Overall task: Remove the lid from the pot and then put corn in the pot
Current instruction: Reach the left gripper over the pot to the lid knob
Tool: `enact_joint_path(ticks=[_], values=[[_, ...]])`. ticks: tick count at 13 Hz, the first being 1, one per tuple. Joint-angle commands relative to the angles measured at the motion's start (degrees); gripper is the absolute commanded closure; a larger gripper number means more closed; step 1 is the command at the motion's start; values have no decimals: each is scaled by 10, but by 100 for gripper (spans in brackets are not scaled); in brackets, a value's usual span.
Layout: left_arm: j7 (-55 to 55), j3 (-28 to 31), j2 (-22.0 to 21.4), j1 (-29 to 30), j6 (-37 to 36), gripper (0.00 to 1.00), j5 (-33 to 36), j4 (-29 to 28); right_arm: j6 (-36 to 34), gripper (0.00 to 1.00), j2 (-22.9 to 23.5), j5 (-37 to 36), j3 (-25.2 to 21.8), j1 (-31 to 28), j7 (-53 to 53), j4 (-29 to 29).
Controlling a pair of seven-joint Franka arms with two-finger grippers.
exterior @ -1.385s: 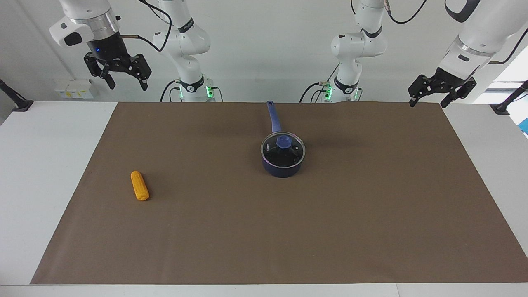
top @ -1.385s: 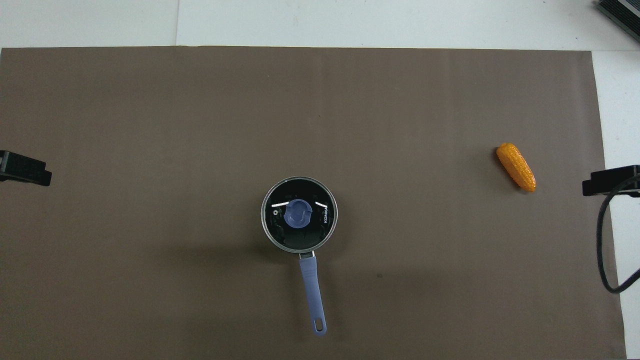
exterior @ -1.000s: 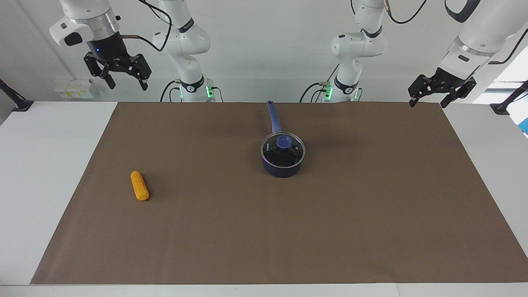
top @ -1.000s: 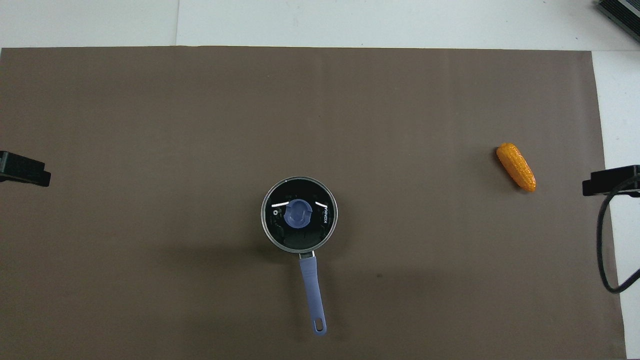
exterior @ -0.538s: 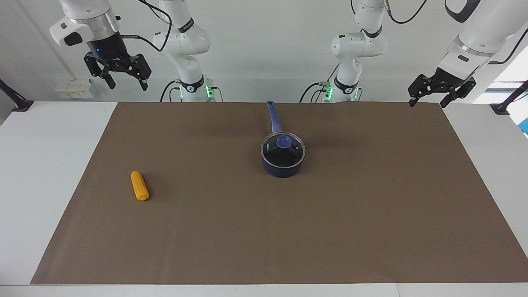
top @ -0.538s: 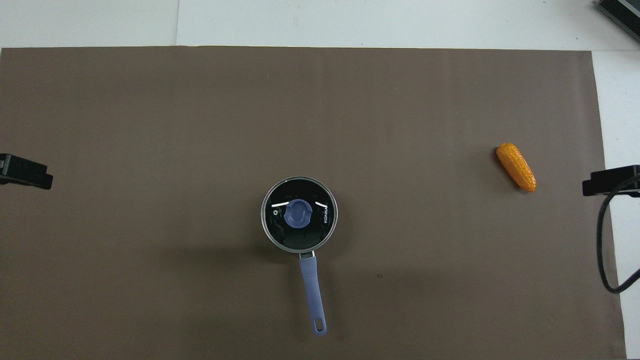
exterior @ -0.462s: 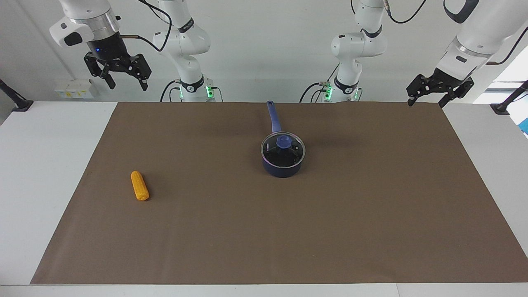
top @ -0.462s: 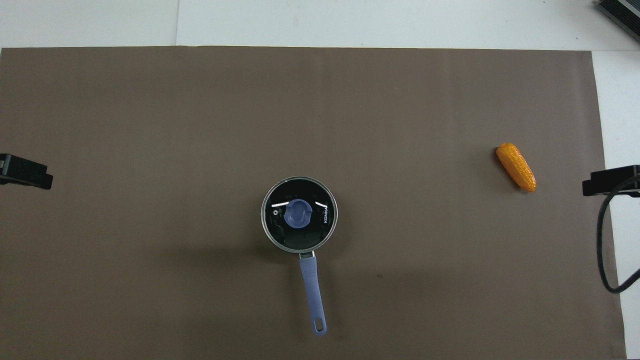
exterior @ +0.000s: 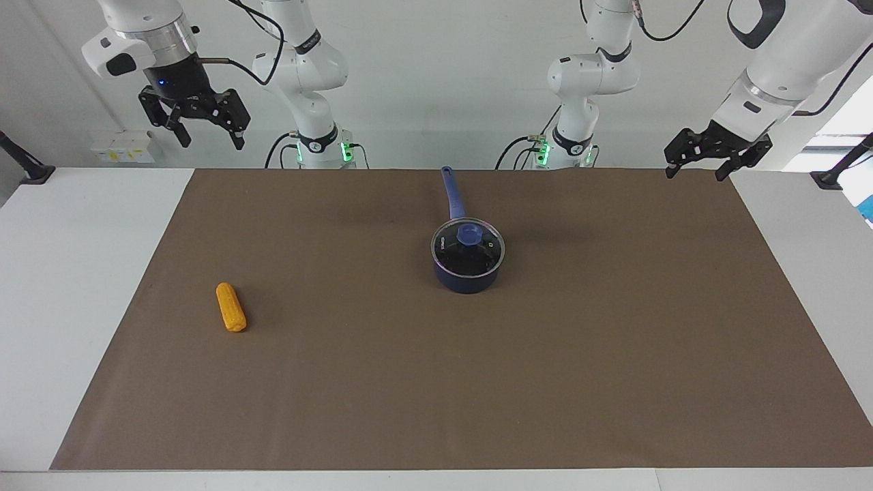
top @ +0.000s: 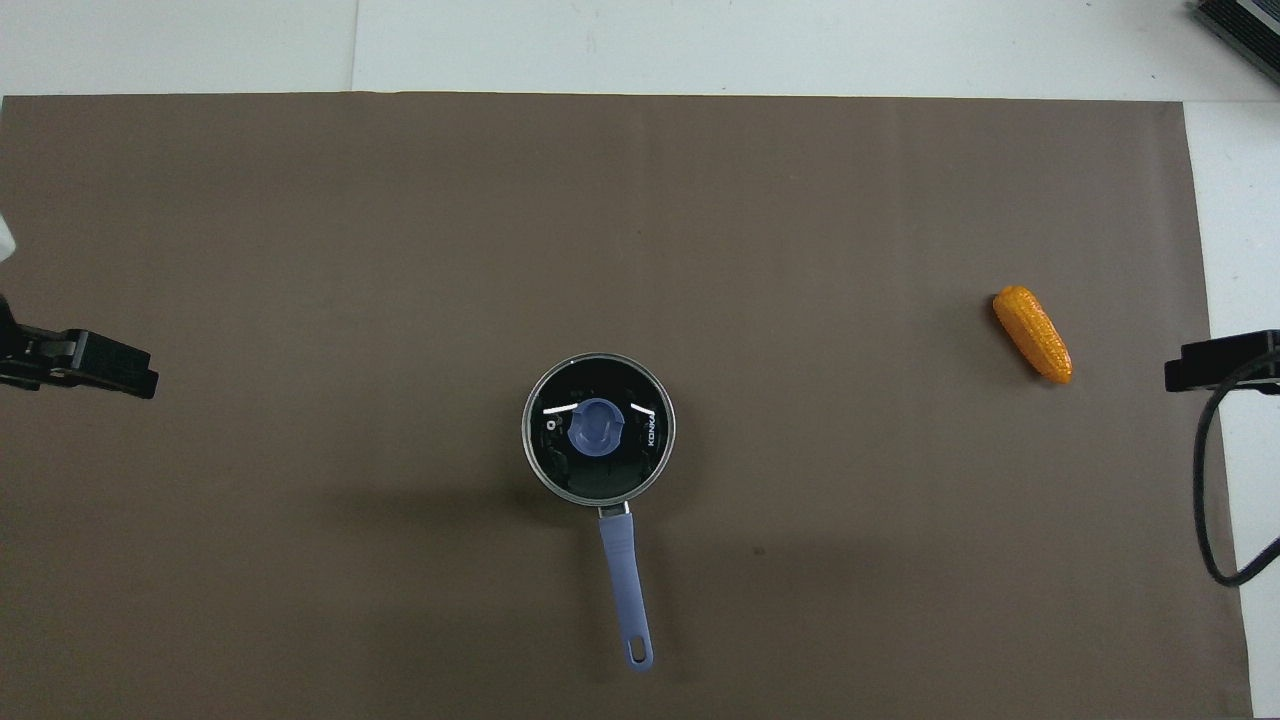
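The dark blue pot [exterior: 468, 278] [top: 598, 492] stands on the brown mat, its long handle [exterior: 451, 193] [top: 624, 590] pointing toward the robots. The glass lid [exterior: 485, 256] [top: 560, 460] with its blue knob [exterior: 469, 234] [top: 595, 427] sits on the pot. The orange-yellow corn [exterior: 230, 307] [top: 1032, 334] lies on the mat toward the right arm's end. My left gripper [exterior: 696, 167] [top: 100, 368] is open and empty, raised over the mat's edge at the left arm's end. My right gripper [exterior: 210, 138] [top: 1215, 362] is open and empty, raised high at the right arm's end, and waits.
A brown mat [exterior: 436, 382] [top: 400, 220] covers most of the white table [exterior: 68, 273]. A black cable [top: 1205, 500] hangs from the right arm. A dark object [top: 1240, 25] sits at the table's corner farthest from the robots at the right arm's end.
My left gripper has moved a little inward over the mat toward the pot. The right arm, the pot, the lid and the corn have not moved.
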Motion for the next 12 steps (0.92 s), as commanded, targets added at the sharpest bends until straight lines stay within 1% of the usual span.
enact_joint_path(ticks=[1, 3, 8, 10, 12], values=[[-9, 5, -26, -26, 44, 0, -4, -55, -5, 0, -4, 11, 3, -6, 1, -4], [-37, 5, -26, -48, 63, 0, -5, -76, -5, 0, -4, 11, 3, -6, 1, -4], [-81, 5, -26, -105, 149, 0, -6, -136, -5, 0, -4, 11, 3, -6, 1, -4], [-93, 5, -16, -129, 167, 0, -20, -144, -5, 0, -4, 11, 3, -6, 1, -4], [-134, 5, -6, -166, 210, 0, -21, -163, -5, 0, -4, 11, 3, -6, 1, -4]])
